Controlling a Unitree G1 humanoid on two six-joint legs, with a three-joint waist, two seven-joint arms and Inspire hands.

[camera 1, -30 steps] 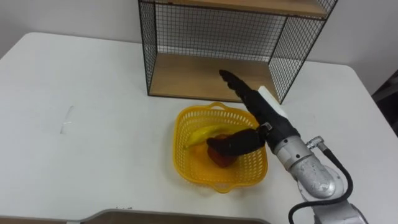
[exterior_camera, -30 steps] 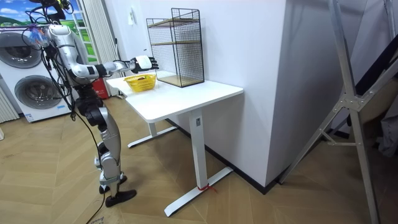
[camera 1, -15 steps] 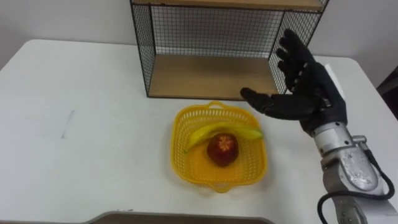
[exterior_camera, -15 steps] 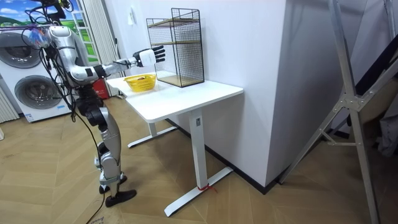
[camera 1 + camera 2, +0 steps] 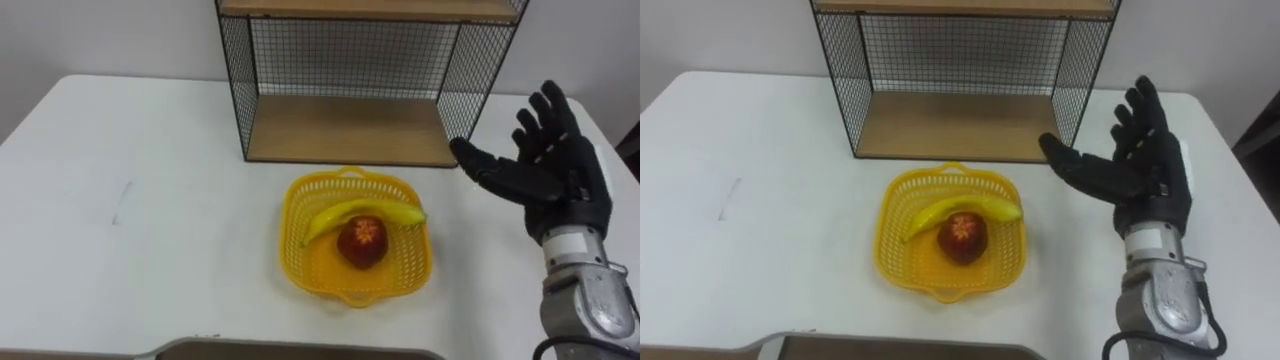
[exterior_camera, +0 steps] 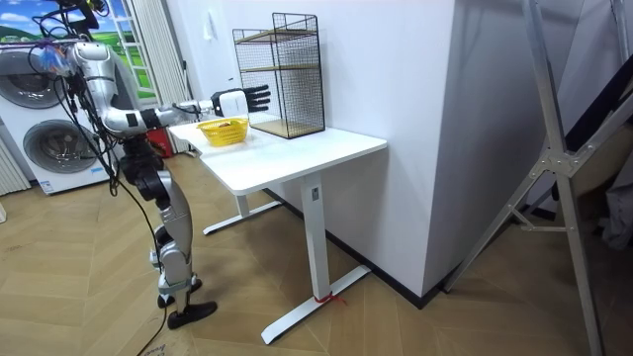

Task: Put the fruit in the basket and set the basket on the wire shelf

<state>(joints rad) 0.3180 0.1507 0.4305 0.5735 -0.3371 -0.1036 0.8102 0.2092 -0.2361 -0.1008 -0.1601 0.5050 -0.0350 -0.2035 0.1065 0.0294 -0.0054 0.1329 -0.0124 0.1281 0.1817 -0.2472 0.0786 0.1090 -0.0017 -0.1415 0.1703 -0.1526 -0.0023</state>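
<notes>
- The robot's right hand (image 5: pixel 548 178) hangs over the white table (image 5: pixel 140 200) at about 2 o'clock from the basket (image 5: pixel 405 275). Its fingers are spread wide and straight, its palm is turned toward the basket, and it grips nothing.
- The thumb reaches toward the lower right corner post of the wire shelf (image 5: pixel 350 130). Whether it touches the mesh cannot be told.
- The yellow basket sits on the table just in front of the shelf, which stands at its 12 o'clock. The basket's far handle lies near the edge of the shelf's wooden bottom board.
- Both fruits lie inside the basket. The banana (image 5: pixel 360 212) stretches across it from 9 to 3 o'clock, and the red apple (image 5: pixel 361 241) rests against the banana at its 6 o'clock side.
- The shelf's bottom board is bare.
- In the room view, the robot stands upright on a wooden floor at the long front side of the table, right arm held out level above the basket. A washing machine (image 6: pixel 49 138) stands behind it at the room view's left.
</notes>
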